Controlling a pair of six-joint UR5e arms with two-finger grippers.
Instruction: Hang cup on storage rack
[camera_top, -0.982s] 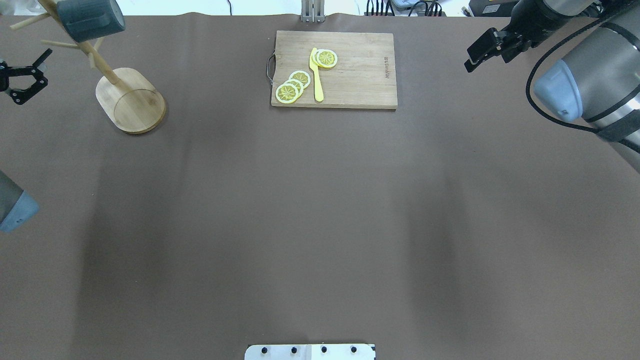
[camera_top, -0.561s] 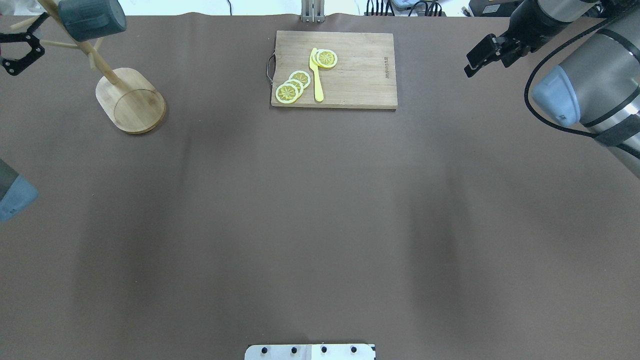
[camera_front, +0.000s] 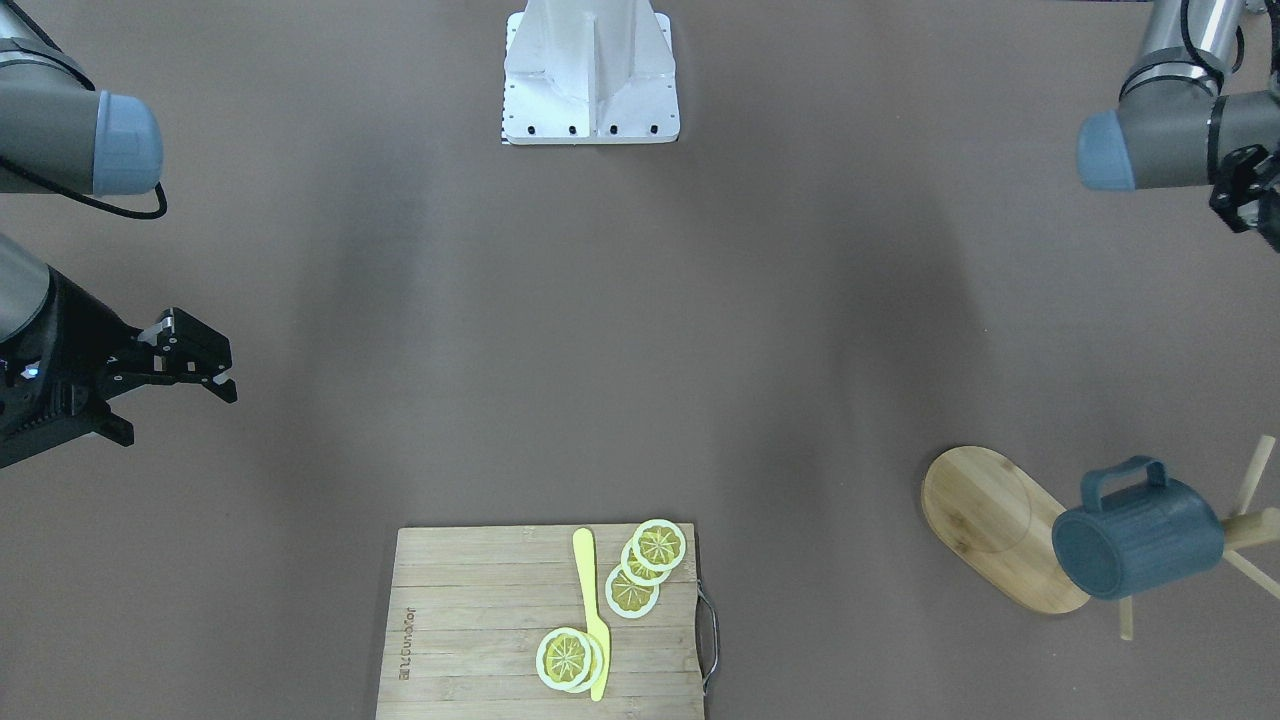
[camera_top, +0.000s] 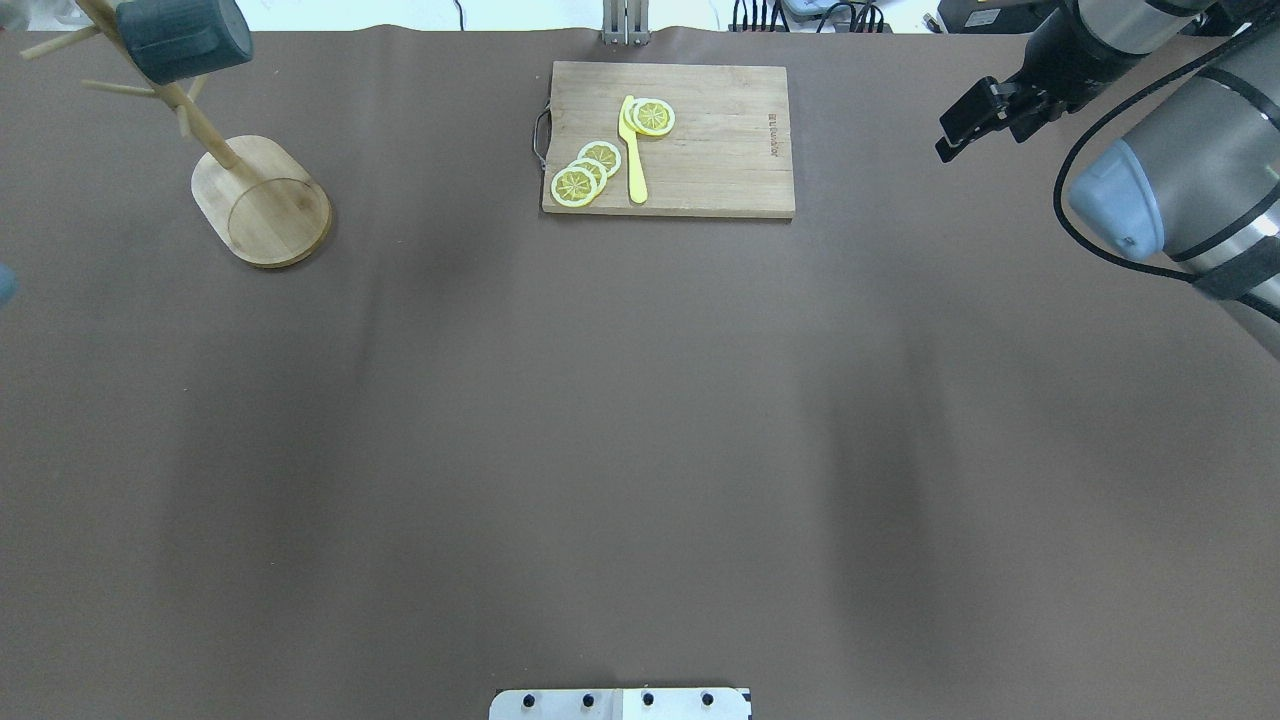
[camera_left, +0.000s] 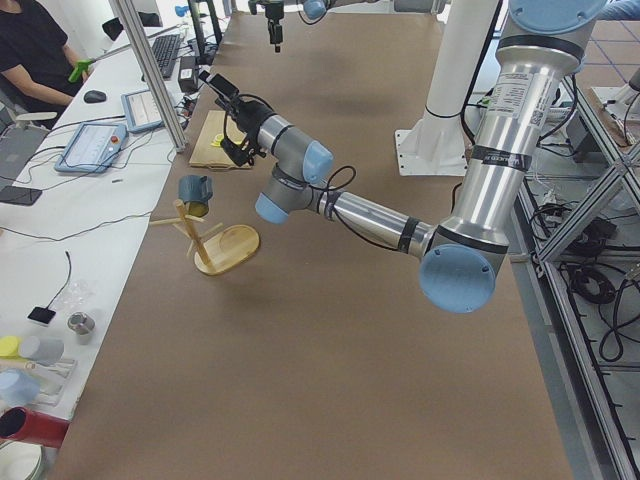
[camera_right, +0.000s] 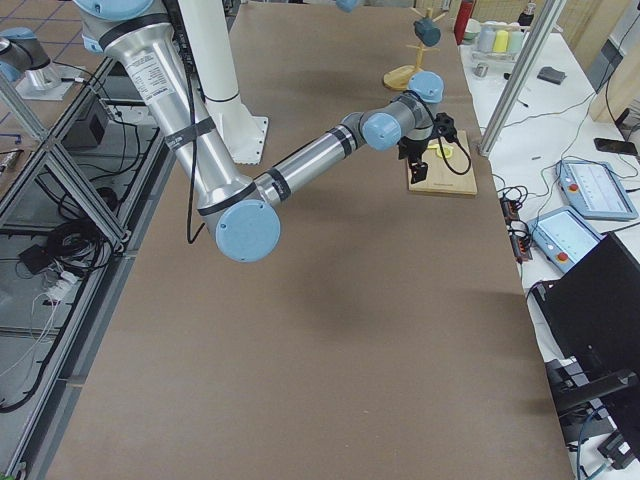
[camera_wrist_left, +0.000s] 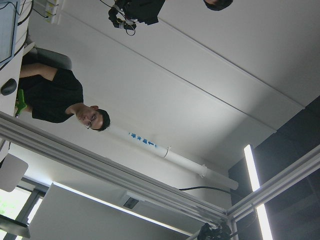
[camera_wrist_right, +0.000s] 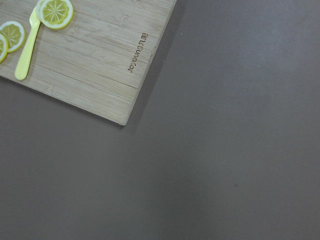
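The cup (camera_front: 1135, 550) is seen hung on the storage rack (camera_front: 985, 525), at the far left corner of the table (camera_top: 640, 450). The hanging is judged done, with only a clear retreat called for. Of the left gripper (camera_front: 1250, 195) and right gripper (camera_front: 200, 365), neither's spread can be told.

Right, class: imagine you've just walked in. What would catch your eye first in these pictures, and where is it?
The dark teal cup hanging sideways on the bamboo storage rack, at the table's far-left corner from the robot. Then the cutting board at the far edge, with lemon slices and a yellow knife.
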